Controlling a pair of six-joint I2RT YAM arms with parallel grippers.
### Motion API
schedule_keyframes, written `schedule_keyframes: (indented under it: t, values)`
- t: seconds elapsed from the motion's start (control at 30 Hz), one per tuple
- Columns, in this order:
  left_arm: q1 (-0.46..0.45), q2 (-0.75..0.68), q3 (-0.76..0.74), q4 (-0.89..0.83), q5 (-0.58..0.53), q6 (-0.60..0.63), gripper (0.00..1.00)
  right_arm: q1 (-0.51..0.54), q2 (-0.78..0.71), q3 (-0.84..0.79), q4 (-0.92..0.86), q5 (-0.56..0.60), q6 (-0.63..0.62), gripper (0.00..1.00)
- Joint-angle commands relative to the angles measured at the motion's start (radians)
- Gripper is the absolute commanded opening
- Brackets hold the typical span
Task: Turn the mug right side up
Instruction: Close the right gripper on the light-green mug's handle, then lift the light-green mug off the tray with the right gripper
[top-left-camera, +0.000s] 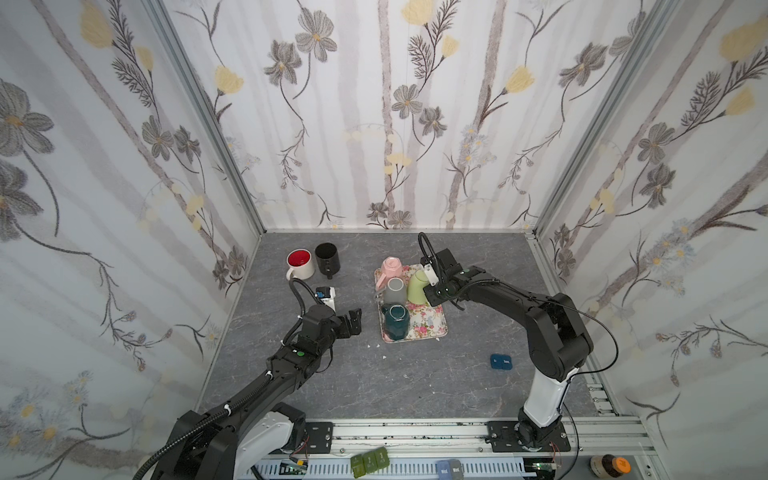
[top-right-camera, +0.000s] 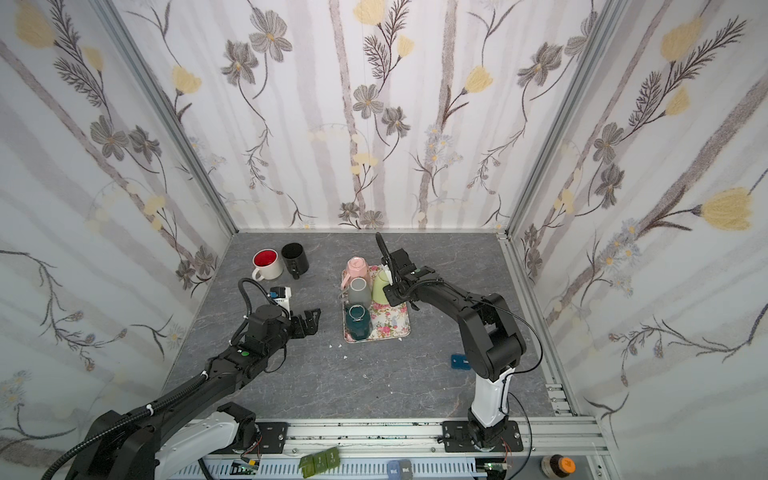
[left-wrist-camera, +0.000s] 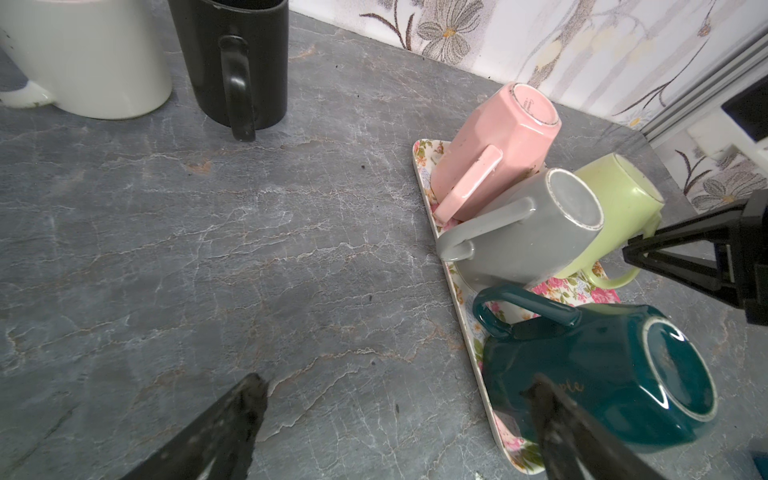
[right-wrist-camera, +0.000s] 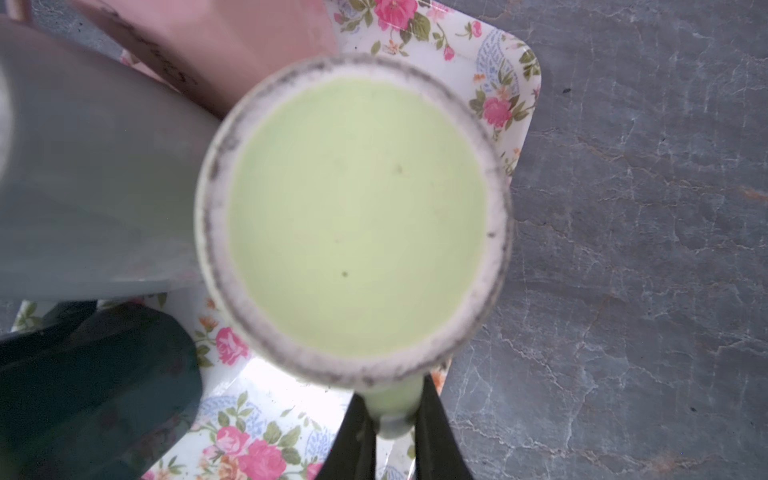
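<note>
A light green mug (top-left-camera: 417, 286) (top-right-camera: 380, 286) (left-wrist-camera: 623, 199) stands bottom up and a little tilted on the floral tray (top-left-camera: 434, 328) (top-right-camera: 397, 328), at its back right. In the right wrist view its base (right-wrist-camera: 357, 216) fills the middle. My right gripper (right-wrist-camera: 395, 419) (top-left-camera: 434, 291) (top-right-camera: 391, 289) is shut on the mug's handle, which sits between the two black fingers. My left gripper (top-left-camera: 355, 322) (top-right-camera: 313, 318) (left-wrist-camera: 395, 386) hangs open over bare table left of the tray, holding nothing.
On the tray also stand, upside down, a pink mug (top-left-camera: 390, 266), a grey mug (top-left-camera: 395, 289) and a teal mug (top-left-camera: 397, 321). A white mug with a red inside (top-left-camera: 300, 264) and a black mug (top-left-camera: 327, 257) stand upright at the back left. A small blue object (top-left-camera: 500, 360) lies front right.
</note>
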Motion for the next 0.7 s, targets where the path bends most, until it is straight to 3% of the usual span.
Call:
schedule_keyframes:
  t: [0.0,0.67]
  values:
    - [0.001,-0.003,-0.001,0.036,-0.003,-0.006,1.00,0.015,-0.026,-0.018,0.077,-0.020,0.048,0.05]
    - [0.001,0.037,0.001,0.052,-0.007,-0.002,1.00,0.055,-0.175,-0.121,0.078,-0.001,0.187,0.00]
